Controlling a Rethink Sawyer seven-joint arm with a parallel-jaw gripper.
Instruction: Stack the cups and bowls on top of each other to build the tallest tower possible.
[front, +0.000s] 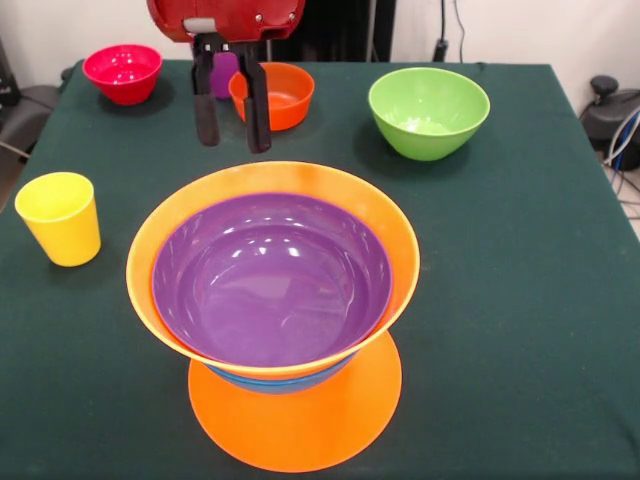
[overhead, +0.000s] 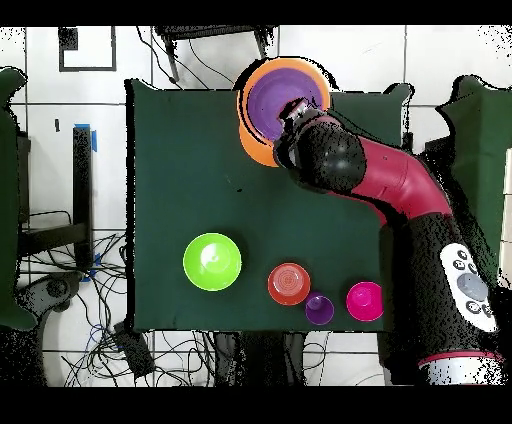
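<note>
behind tower (front: 272, 300) | pincer (front: 232, 136) open, empty | yellow cup (front: 60, 218) apart

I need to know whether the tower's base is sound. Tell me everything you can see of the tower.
The tower is a pile of glossy plastic dishes near the front table edge. A flat orange plate forms the base; a blue bowl's rim peeks above it; an upright large orange bowl sits on that, with the purple bowl nested inside. It looks level. The gripper hangs behind it, not touching.
</note>
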